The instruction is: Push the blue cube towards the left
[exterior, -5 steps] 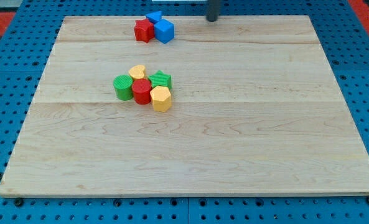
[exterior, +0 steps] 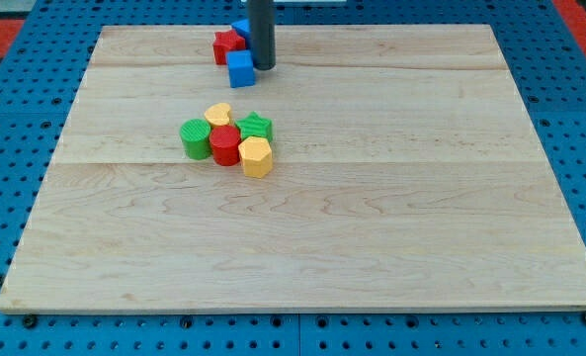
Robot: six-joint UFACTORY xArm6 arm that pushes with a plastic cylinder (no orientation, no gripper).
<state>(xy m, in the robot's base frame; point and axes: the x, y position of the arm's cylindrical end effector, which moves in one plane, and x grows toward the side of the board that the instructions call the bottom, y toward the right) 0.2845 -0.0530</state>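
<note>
The blue cube (exterior: 240,69) sits near the top edge of the wooden board (exterior: 372,198), just below and right of a red star-shaped block (exterior: 226,44). My tip (exterior: 263,66) stands right against the cube's right side. Another blue block (exterior: 241,28) shows partly behind the rod, above the cube; its shape is hidden.
A cluster lies left of the board's centre: a green cylinder (exterior: 195,138), a yellow heart-like block (exterior: 218,115), a green star (exterior: 256,127), a red cylinder (exterior: 225,145) and a yellow hexagonal block (exterior: 257,156). Blue pegboard surrounds the board.
The rod has come down and left from the top edge to the cube's right side. The blue cube has shifted left and down, now below the red star.
</note>
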